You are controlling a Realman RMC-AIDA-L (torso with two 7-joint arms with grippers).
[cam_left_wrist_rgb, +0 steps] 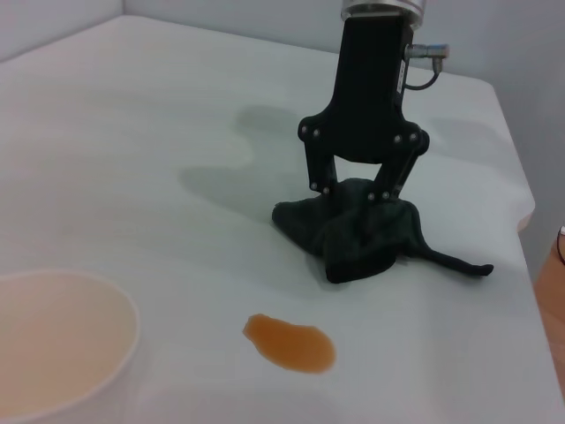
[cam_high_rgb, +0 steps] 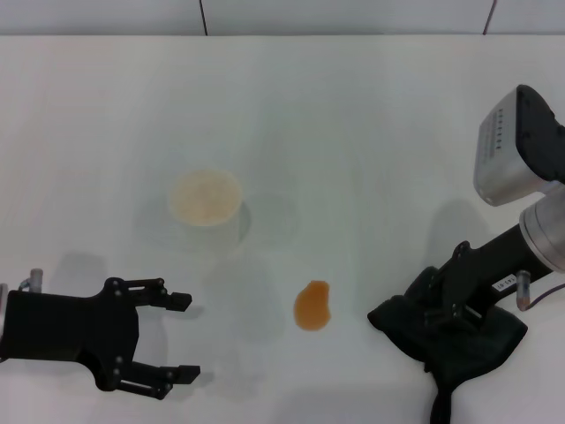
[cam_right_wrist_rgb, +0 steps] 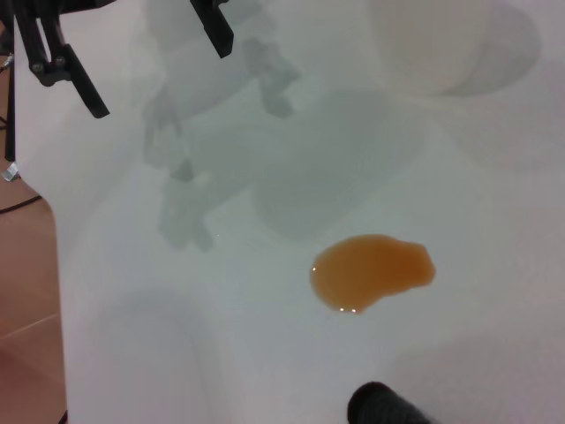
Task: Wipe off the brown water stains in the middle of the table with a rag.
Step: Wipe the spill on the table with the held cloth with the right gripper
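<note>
Left gripper [cam_high_rgb: 181, 337], nearest the head camera: parked low over the near-left of the bench [cam_high_rgb: 371, 124], jaws spread and released, nothing between them; judged idle and kept clear of the working area.

Head view, further items. Brown water stains [cam_high_rgb: 312, 306]: one small orange-brown blotch on the bench, near the front edge, between the two arms. Rag [cam_high_rgb: 463, 343]: dark cloth bunched on the bench at the near right, well apart from the blotch. Right gripper [cam_high_rgb: 433, 309]: lowered onto the rag's upper folds; jaws set astride the cloth, still closing on it, presumably so that the cloth can be dragged over to the blotch. Paper cup [cam_high_rgb: 207, 199]: upright behind the blotch and to its left, a brownish tint inside.

Left wrist view. Right gripper [cam_left_wrist_rgb: 357, 199] seen descending vertically into the rag [cam_left_wrist_rgb: 357, 234], fingertips buried in the folds; a narrow tail is trailed flat on the bench. Blotch [cam_left_wrist_rgb: 290, 343] noted nearer the camera, untouched. Cup rim [cam_left_wrist_rgb: 124, 309] recorded at the corner.

Right wrist view. Blotch [cam_right_wrist_rgb: 372, 270] shown glossy and intact, wiping judged not begun. Left gripper [cam_right_wrist_rgb: 150, 53] is glimpsed beyond it.
</note>
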